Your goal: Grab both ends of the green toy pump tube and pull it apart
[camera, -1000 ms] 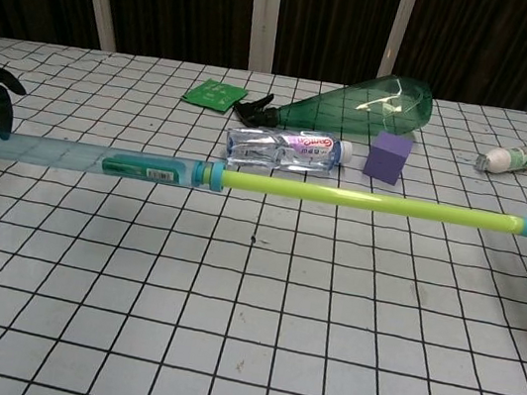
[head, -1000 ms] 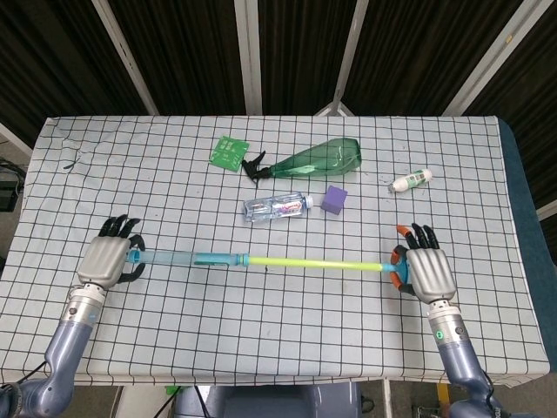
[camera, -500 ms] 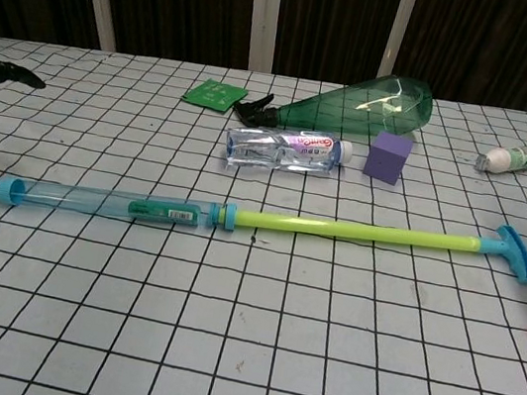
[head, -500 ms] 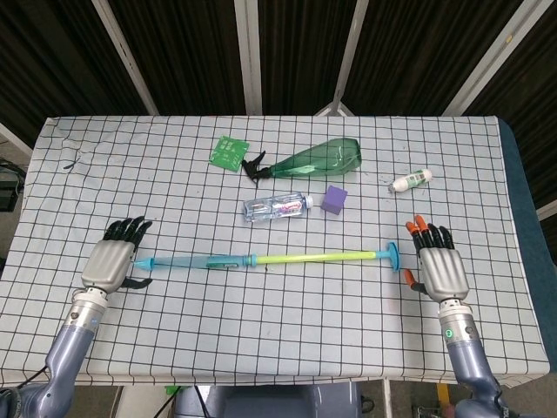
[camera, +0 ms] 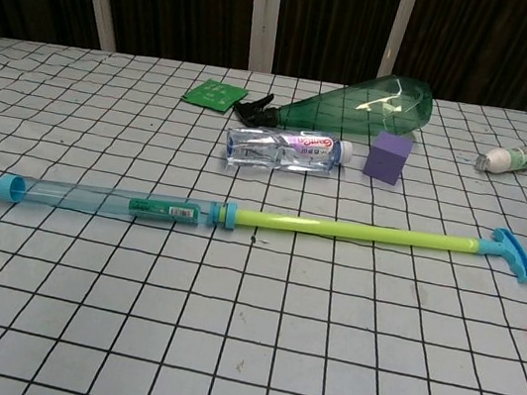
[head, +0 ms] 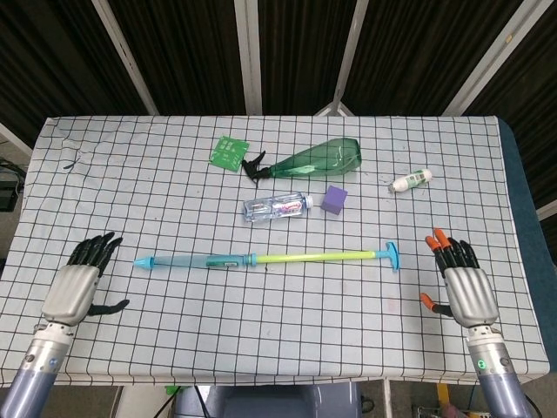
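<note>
The toy pump tube (head: 261, 259) lies flat on the checked cloth, drawn out long: a clear blue barrel (camera: 103, 200) on the left, a yellow-green rod (camera: 348, 231) and a blue T-handle (camera: 510, 253) on the right. My left hand (head: 77, 285) hovers near the front left edge, fingers spread, well left of the barrel tip. My right hand (head: 463, 286) is at the front right, fingers spread, holding nothing, apart from the handle. Neither hand shows in the chest view.
Behind the pump lie a clear water bottle (head: 277, 206), a purple cube (head: 334, 199), a green spray bottle (head: 313, 159) on its side, a green card (head: 229, 151) and a small white bottle (head: 410, 180). The table's front edge (head: 261, 376) runs just below both hands.
Both hands let go of the pump, which dropped onto the cloth. Both then drew back outward and toward the front edge, leaving the chest view.
</note>
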`<state>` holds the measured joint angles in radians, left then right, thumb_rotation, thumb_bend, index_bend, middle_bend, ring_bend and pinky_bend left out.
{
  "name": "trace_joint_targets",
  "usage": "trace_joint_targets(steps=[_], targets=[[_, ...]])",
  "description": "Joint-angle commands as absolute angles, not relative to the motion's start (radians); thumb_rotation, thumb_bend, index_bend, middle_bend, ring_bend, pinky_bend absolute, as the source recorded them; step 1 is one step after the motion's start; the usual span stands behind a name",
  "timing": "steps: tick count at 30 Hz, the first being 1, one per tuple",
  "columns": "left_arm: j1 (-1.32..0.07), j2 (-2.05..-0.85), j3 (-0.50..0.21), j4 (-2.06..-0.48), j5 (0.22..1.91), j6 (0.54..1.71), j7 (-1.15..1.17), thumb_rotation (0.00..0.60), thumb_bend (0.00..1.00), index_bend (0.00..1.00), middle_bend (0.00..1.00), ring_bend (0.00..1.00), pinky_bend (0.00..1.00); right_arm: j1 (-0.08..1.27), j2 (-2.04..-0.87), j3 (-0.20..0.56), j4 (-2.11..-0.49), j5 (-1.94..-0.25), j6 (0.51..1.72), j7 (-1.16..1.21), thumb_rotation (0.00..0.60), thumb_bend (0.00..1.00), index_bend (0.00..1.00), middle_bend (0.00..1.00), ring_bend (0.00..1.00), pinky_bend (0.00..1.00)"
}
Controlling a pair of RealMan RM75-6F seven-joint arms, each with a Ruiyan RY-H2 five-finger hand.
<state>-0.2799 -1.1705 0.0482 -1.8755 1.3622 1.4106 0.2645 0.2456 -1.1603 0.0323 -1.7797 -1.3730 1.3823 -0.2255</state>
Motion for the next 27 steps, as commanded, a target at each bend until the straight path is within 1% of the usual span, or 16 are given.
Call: trace_joint_targets(steps=[1, 4, 7, 12, 15, 19, 27], targets=[[-0.197, -1.151, 0.110, -1.837, 1.472, 1.504, 0.185, 0.600, 0.13, 0.03, 0.00, 0.00, 0.00, 0.166, -1.130, -0.027, -1.720, -1.507, 1.500, -0.146, 0.600, 0.26, 0.00, 0.00, 0.00, 0.00], [-0.159, -1.141, 0.131, -1.798, 1.529, 1.553, 0.150, 0.600, 0.13, 0.03, 0.00, 0.00, 0.00, 0.124, -1.129, -0.051, -1.666, -1.564, 1.561, -0.113, 0.600, 0.26, 0.00, 0.00, 0.00, 0.00], [-0.127, -1.124, 0.127, -1.769, 1.550, 1.601, 0.128, 0.600, 0.13, 0.02, 0.00, 0.00, 0.00, 0.084, -1.125, -0.064, -1.637, -1.584, 1.608, -0.112, 0.600, 0.26, 0.00, 0.00, 0.00, 0.00], [-0.089, -1.103, 0.109, -1.739, 1.542, 1.643, 0.088, 0.600, 0.13, 0.02, 0.00, 0.00, 0.00, 0.061, -1.125, -0.037, -1.634, -1.573, 1.642, -0.101, 0.600, 0.26, 0.00, 0.00, 0.00, 0.00], [-0.078, -1.102, 0.078, -1.716, 1.522, 1.661, 0.070, 0.600, 0.13, 0.02, 0.00, 0.00, 0.00, 0.048, -1.118, -0.032, -1.636, -1.562, 1.644, -0.073, 0.600, 0.26, 0.00, 0.00, 0.00, 0.00], [-0.077, -1.104, 0.038, -1.684, 1.474, 1.647, 0.038, 0.600, 0.13, 0.02, 0.00, 0.00, 0.00, 0.033, -1.109, -0.030, -1.631, -1.564, 1.650, -0.026, 0.600, 0.26, 0.00, 0.00, 0.00, 0.00], [-0.075, -1.109, 0.020, -1.675, 1.465, 1.613, 0.040, 0.600, 0.13, 0.02, 0.00, 0.00, 0.00, 0.035, -1.125, -0.028, -1.626, -1.579, 1.617, -0.068, 0.600, 0.26, 0.00, 0.00, 0.00, 0.00]])
